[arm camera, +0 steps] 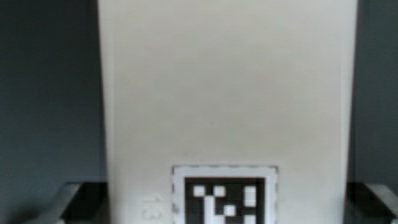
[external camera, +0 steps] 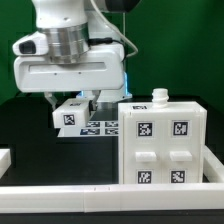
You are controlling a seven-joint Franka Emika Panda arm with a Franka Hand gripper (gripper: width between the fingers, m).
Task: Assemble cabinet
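The cabinet shell [external camera: 165, 145] stands at the exterior view's right, a white box with several black-and-white tags, raised blocks on its face and a small knob [external camera: 160, 96] on top. My gripper [external camera: 83, 103] hangs to its left, above the table, shut on a long white cabinet panel [external camera: 70, 116] that carries tags and is held tilted. In the wrist view the panel [arm camera: 222, 90] fills the middle, one of its tags [arm camera: 226, 200] sits between the jaws, and my gripper [arm camera: 222, 207] closes on both of its sides.
The marker board [external camera: 103, 127] lies flat on the black table behind the held panel. A white rail [external camera: 100, 197] runs along the front edge, and a white block [external camera: 4, 158] sits at the exterior view's left.
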